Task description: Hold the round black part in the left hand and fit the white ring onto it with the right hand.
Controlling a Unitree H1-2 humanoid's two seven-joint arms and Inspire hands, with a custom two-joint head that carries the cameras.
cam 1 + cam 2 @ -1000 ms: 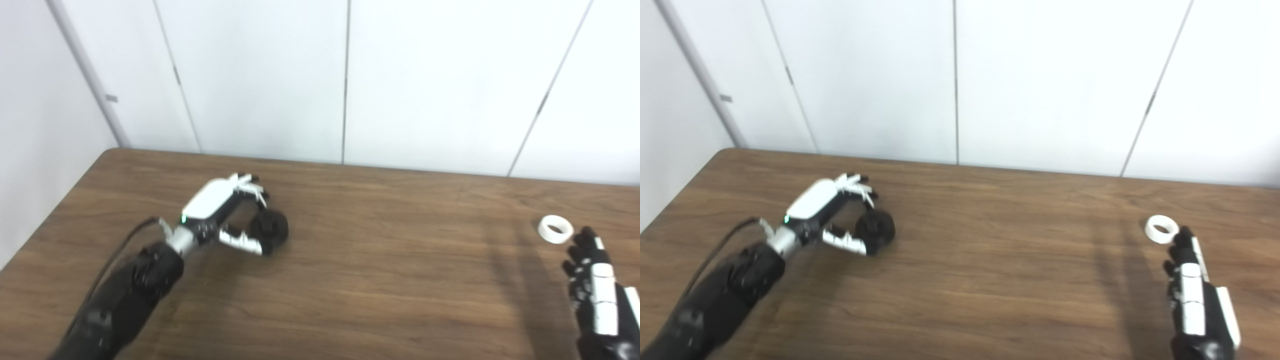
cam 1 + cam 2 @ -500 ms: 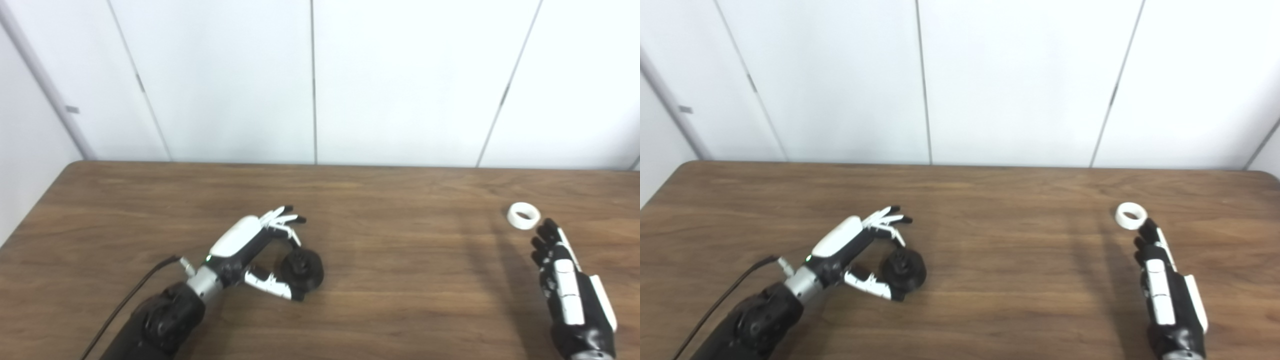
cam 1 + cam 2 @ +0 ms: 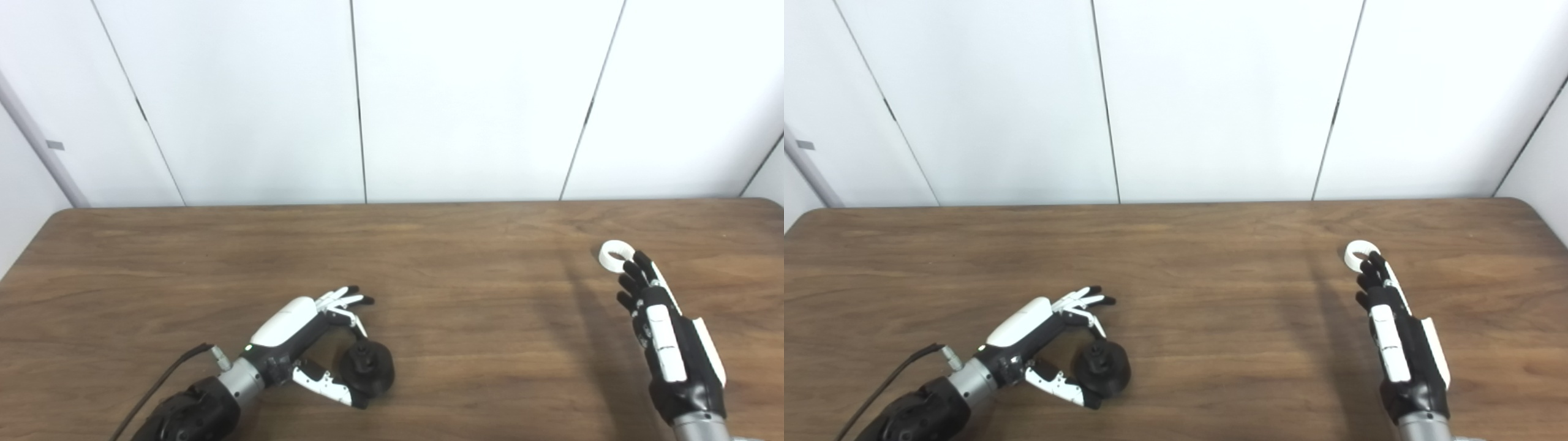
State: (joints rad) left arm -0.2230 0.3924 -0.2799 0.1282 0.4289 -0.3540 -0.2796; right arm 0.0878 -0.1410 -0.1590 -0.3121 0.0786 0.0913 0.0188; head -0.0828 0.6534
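The round black part (image 3: 367, 374) is held in my left hand at the lower left. My left hand (image 3: 303, 346) curves around it, part shut, with the part gripped between thumb (image 3: 324, 387) and finger and the other fingers (image 3: 343, 301) spread behind it. The white ring (image 3: 611, 254) lies on the table at the right. My right hand (image 3: 661, 331) is open and stretched flat toward the ring, its fingertips overlapping the ring's near edge.
A white panelled wall (image 3: 367, 98) stands behind the table's far edge. The table's right corner (image 3: 1528, 205) shows in the right eye view. A black cable (image 3: 162, 383) trails from my left wrist.
The camera has swung right and levelled out, shifting the whole picture. My right hand has moved only slightly, and its fingertips now overlap the ring in view. The left hand stays curved around the black part.
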